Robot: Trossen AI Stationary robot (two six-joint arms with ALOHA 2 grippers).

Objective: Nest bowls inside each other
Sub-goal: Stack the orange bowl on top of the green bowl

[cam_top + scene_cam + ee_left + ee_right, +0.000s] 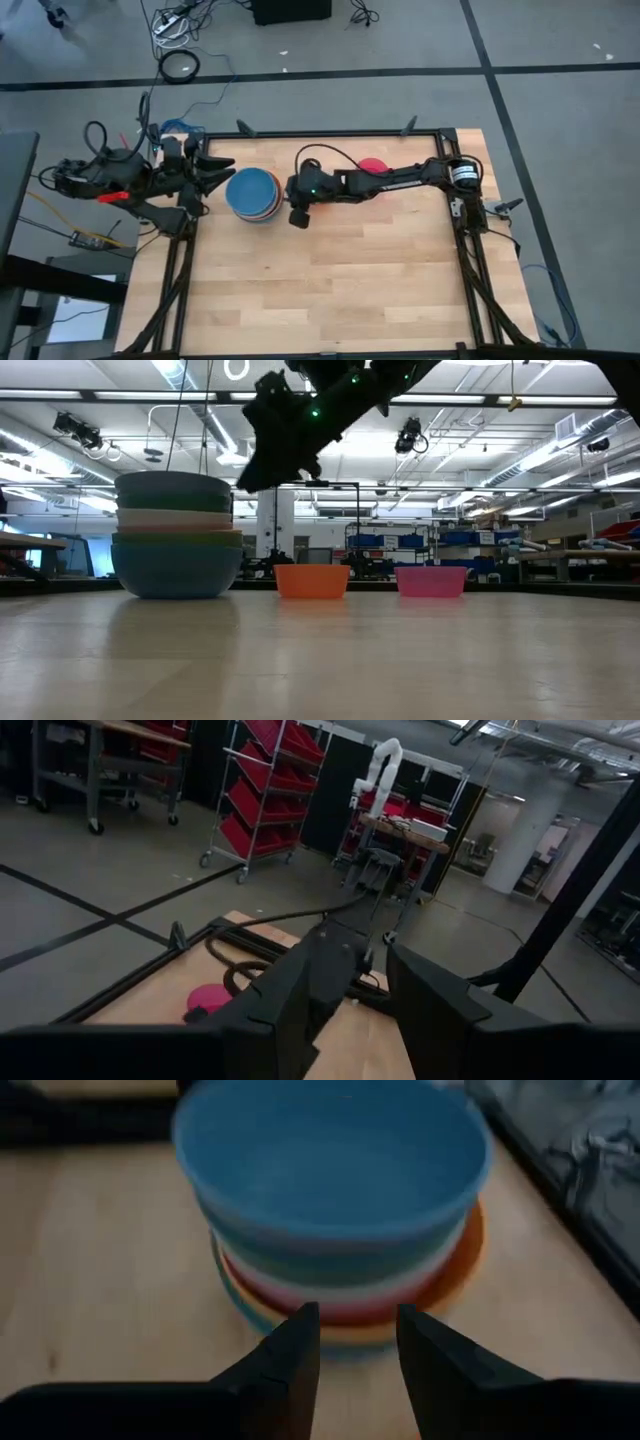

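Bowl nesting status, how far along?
Mostly done: a stack of round plastic bowls, blue on top, stands nested. In hand: nothing; the right hand hovers open beside it. Left: the small orange bowl and small pink bowl sit loose. Left hand waits, open.

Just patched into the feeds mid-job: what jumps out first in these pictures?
The stack of nested bowls stands at the table's far left, a blue bowl on top. The right gripper hangs just beside it, raised off the table, fingers parted and empty. Two small bowls remain loose: an orange one and a pink one, standing side by side to the right of the stack, while the left gripper waits at the table's left edge.
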